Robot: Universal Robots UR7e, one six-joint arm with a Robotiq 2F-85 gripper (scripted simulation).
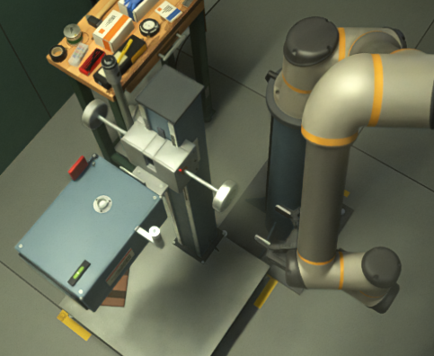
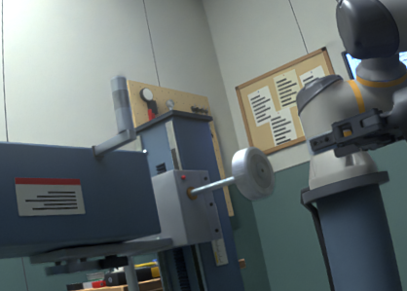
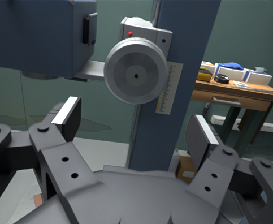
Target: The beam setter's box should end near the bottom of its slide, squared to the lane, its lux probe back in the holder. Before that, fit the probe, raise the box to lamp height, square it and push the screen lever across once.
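The blue beam setter box (image 1: 87, 229) hangs off the grey carriage (image 1: 159, 157) on the dark blue slide column (image 1: 190, 180), and it sits turned at an angle to the base plate. A round handwheel (image 1: 224, 195) (image 3: 136, 75) sticks out of the carriage on a rod toward the arm. A red lever tab (image 1: 77, 167) sits at the box's far corner. A small white cylinder (image 1: 153, 233) on a bracket hangs at the box's near side. My gripper (image 3: 134, 124) (image 1: 271, 224) (image 2: 350, 131) is to the right of the column, lower than the handwheel and facing it, open and empty.
The wooden bench (image 1: 123, 40) behind the column carries boxes and small tools. The robot's own pedestal (image 1: 285, 148) stands close to the right of the column. Yellow floor markers (image 1: 264, 292) edge the grey base plate.
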